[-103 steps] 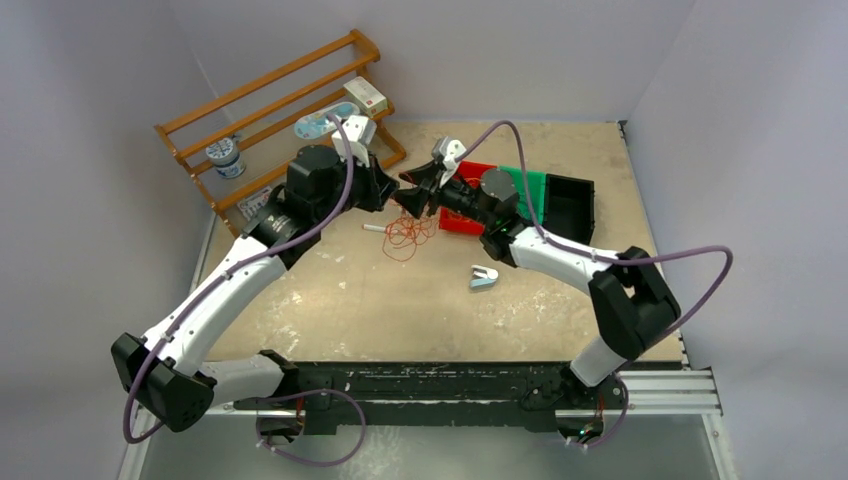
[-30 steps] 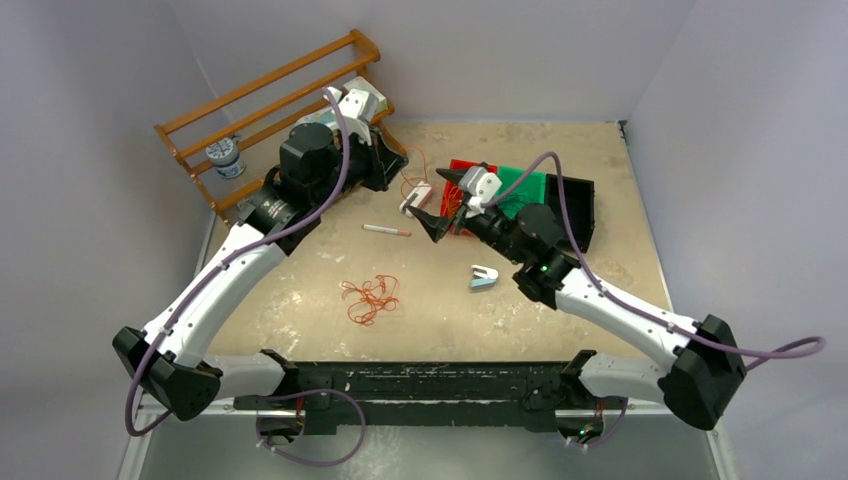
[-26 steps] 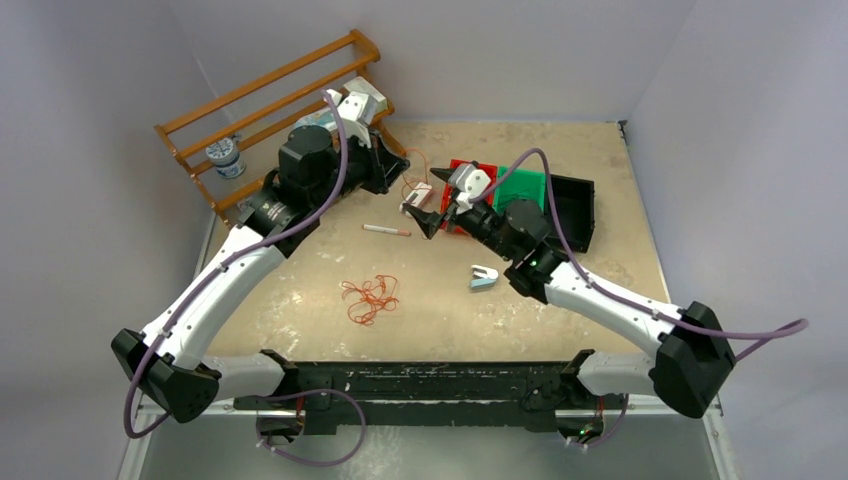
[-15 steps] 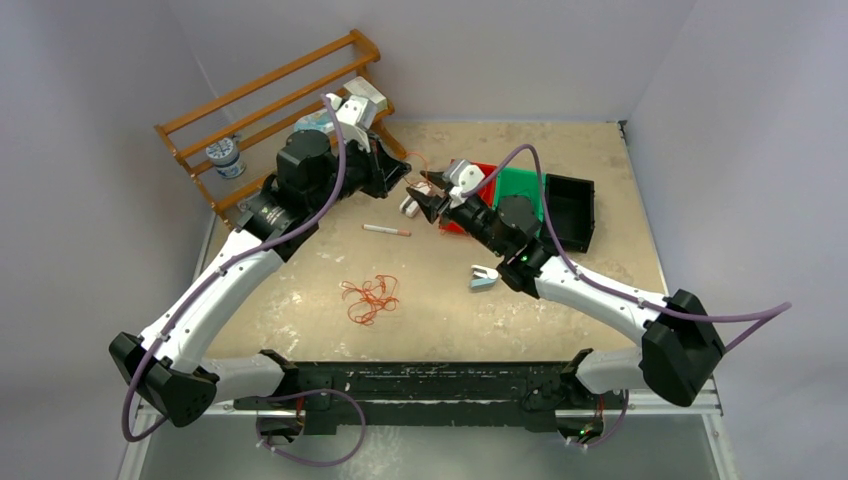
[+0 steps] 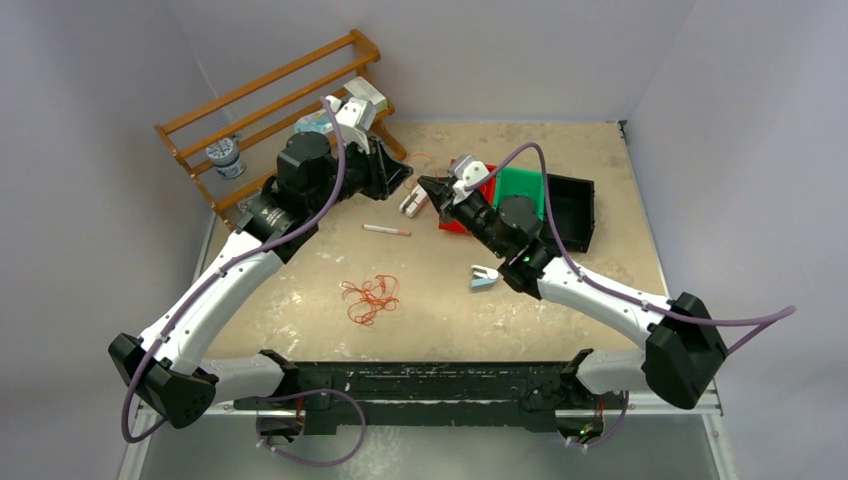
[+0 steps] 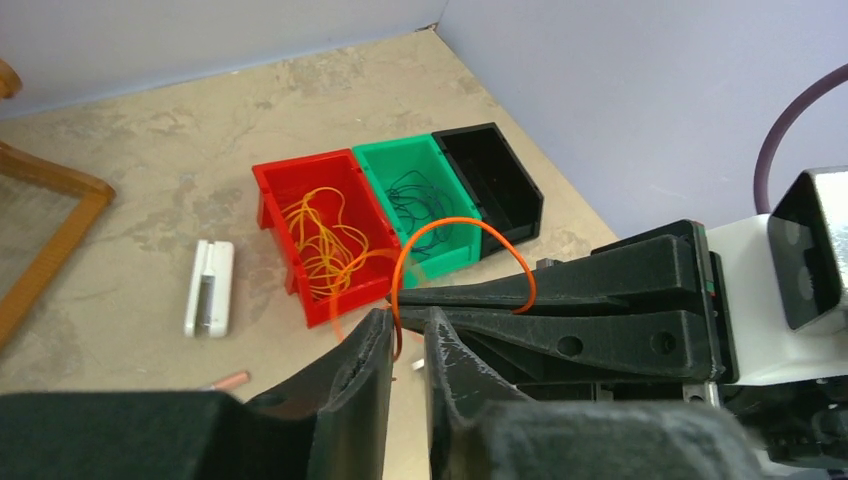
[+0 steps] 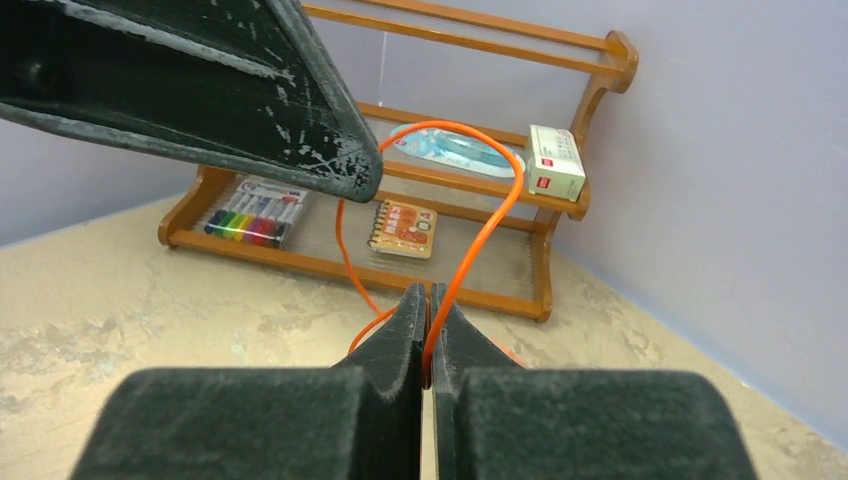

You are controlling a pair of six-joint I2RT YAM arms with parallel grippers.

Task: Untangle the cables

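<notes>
Right hand (image 7: 427, 300): fingers pressed flat together, an orange cable (image 6: 452, 220) pinched at their tips. From the pinch the cable stands up in a loop and arcs across to the left hand.

Left hand (image 6: 405, 325): fingers drawn close with a thin slot between them. One strand of the same cable drops into that slot; pinched or only threaded, cannot tell.

The two hands meet tip to tip above the surface (image 5: 600, 160), just beside the red bin (image 6: 275, 180).

Red bin holds orange-yellow cables (image 6: 320, 240). The green bin (image 6: 400, 160), touching it, holds a dark cable (image 6: 415, 195). A black bin (image 6: 495, 180) comes next in the row. A loose orange bunch (image 5: 370, 297) lies on the surface nearer the arm bases, well apart from the hands.

Writing: the white box (image 7: 555, 160) on the wooden rack (image 7: 480, 290) carries a red mark, but its print is too small to read. The marker pack (image 7: 252, 215) and the orange card (image 7: 403, 228) cannot be read either.

Edges: walls close the surface at the back and on both sides. The rack stands slantwise across the back left corner, and the bins sit toward the far right. Open surface lies around the bunch.
</notes>
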